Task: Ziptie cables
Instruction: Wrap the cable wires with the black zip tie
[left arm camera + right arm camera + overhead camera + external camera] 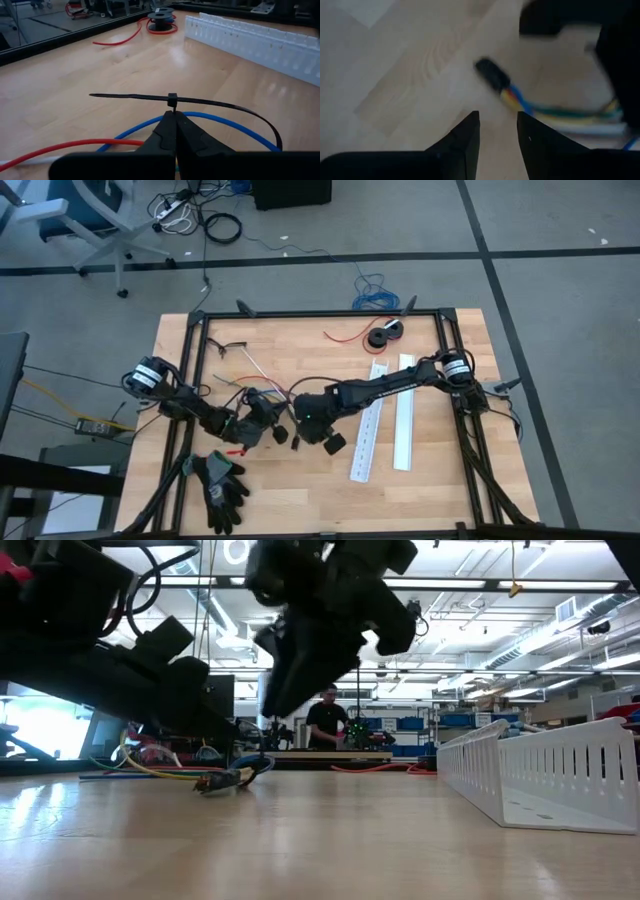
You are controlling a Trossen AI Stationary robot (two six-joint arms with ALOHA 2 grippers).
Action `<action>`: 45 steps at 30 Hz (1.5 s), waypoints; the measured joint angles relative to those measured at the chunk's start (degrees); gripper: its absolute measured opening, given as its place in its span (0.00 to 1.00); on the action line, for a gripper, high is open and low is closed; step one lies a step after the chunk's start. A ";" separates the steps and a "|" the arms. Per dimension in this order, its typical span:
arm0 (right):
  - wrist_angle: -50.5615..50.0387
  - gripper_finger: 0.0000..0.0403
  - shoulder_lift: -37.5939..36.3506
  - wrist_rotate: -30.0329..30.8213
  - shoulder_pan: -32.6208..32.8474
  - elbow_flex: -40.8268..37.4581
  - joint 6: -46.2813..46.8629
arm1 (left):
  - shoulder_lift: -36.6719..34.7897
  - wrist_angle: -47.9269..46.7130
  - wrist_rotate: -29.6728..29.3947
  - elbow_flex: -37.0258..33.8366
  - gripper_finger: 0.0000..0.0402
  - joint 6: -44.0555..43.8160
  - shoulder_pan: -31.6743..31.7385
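Bare wooden table (420, 490) – left gripper (172, 114) pinching zip tie (172, 98), right gripper (498, 125) parted (no legible writing).

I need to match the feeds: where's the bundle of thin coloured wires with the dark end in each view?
High: bundle of thin coloured wires, left of centre.
Low: left of centre on the tabletop.
Left wrist: red, blue and white wires show.
Right wrist: centre-right.
Shared landmark: white slotted duct.

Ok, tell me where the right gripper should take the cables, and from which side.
Just behind the dark end, where the cables lie bunched on the table. Come down from above, jaws across the bundle; the open right gripper hangs near it. The left gripper holds the zip tie.
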 joint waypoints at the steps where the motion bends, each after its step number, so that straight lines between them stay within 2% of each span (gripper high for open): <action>1: 1.08 0.28 0.02 -0.02 0.17 0.00 -1.89 | 0.00 0.00 0.16 0.00 0.00 0.21 0.12; 10: 12.24 0.28 1.85 -1.89 0.18 -3.29 -14.49 | 0.00 0.26 2.80 0.00 0.00 0.34 0.63; 16: 12.83 0.28 5.04 -0.63 0.97 -3.19 -15.94 | 0.00 0.29 5.17 0.00 0.00 -0.80 0.61; 21: 14.40 0.28 6.91 4.81 1.77 -3.26 -20.14 | 0.00 0.73 5.62 -0.01 0.00 -0.91 0.57; 25: 14.91 0.28 8.43 5.51 1.82 -3.12 -23.07 | 0.00 0.69 6.46 -0.02 0.00 -1.54 0.57; 30: 14.65 0.28 9.28 5.55 1.82 -2.99 -27.17 | 0.04 0.13 12.48 0.09 0.00 -2.43 0.85; 33: 14.06 0.21 9.34 5.47 2.18 -3.02 -29.43 | 0.09 0.19 13.33 0.11 0.00 -2.43 0.83; 37: 13.84 0.04 9.39 5.95 2.92 -3.04 -27.20 | 0.09 0.81 12.96 0.15 0.00 -0.62 0.83; 45: 9.84 0.01 8.07 4.86 3.71 -3.12 -21.34 | 0.09 0.71 11.66 0.15 0.00 2.72 0.83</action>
